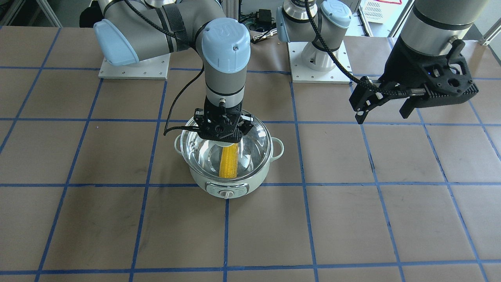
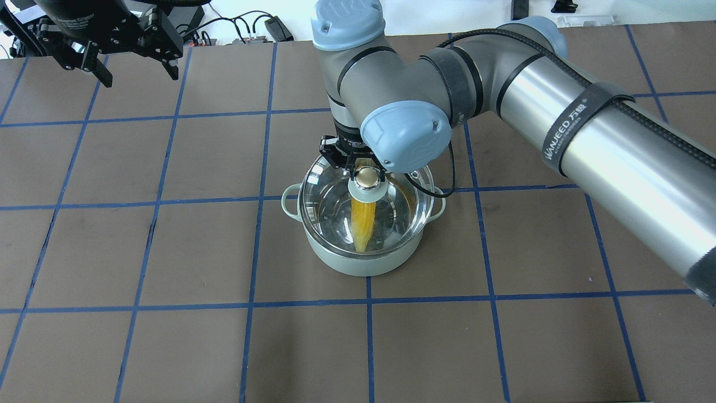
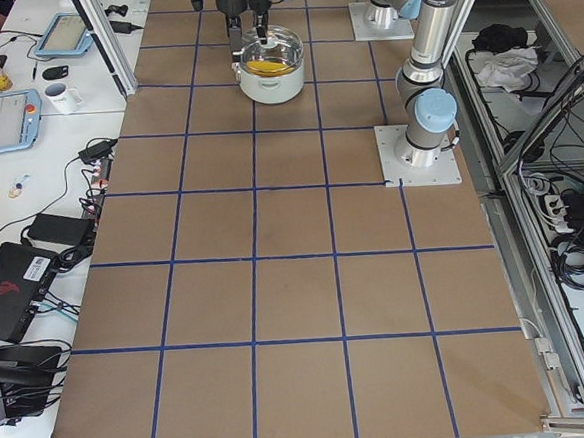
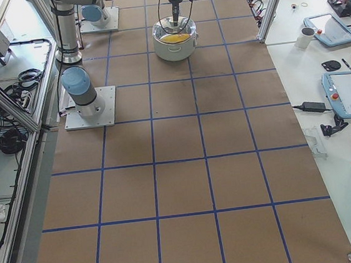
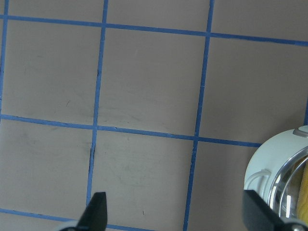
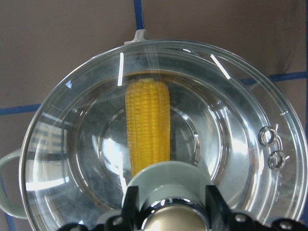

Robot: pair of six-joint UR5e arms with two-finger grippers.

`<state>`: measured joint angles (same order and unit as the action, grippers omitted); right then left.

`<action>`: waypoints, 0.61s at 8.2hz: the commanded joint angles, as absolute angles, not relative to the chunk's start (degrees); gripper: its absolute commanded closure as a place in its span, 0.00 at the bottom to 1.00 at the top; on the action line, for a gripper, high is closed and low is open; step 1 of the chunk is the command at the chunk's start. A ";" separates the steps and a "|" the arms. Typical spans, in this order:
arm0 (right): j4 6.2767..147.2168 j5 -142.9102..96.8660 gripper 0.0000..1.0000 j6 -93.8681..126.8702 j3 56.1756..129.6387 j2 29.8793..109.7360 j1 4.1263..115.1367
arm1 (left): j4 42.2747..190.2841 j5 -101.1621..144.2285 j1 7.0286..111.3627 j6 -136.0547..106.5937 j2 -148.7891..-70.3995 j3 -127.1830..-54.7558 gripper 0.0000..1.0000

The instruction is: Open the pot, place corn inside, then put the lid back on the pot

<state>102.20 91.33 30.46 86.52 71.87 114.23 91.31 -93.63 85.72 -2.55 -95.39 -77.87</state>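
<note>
I'm seeing the bright yellow kernel-textured ear of corn point(image 6: 148, 125) lying inside the round mint-green steel-lined pot point(image 1: 235, 184), mid-table. The round clear glass lid point(image 6: 231, 120) is covering it; I can't tell if it's seated. The right gripper point(image 6: 172, 208) is clamping the metal knob point(image 2: 366, 176). I'm judging only release remains. The left gripper point(image 1: 383, 111) is hanging spread, holding nothing.

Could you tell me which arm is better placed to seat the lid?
Likely right: the right end effector grips the lid over the pot; the left end effector hangs open, far aside.
</note>
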 commanded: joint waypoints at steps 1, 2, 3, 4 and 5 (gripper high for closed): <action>102.22 91.23 0.73 30.41 86.57 71.81 114.35 | 91.41 -93.69 85.69 -2.55 -94.48 -78.31 0.00; 102.22 91.06 0.73 30.41 86.57 71.81 114.35 | 91.41 -93.69 85.69 -2.55 -94.57 -78.40 0.00; 102.22 90.36 0.73 30.41 86.57 71.81 114.43 | 91.32 -93.69 85.69 -2.55 -94.48 -78.31 0.00; 102.22 90.35 0.73 30.32 86.66 71.81 114.35 | 91.32 -93.52 85.69 -2.55 -94.57 -78.31 0.00; 102.22 90.35 0.73 30.24 86.66 71.81 114.43 | 91.32 -93.17 85.69 -2.55 -94.66 -78.31 0.00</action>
<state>102.21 90.53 30.36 86.62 71.81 114.38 91.34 -93.59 85.69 -2.55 -94.56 -78.31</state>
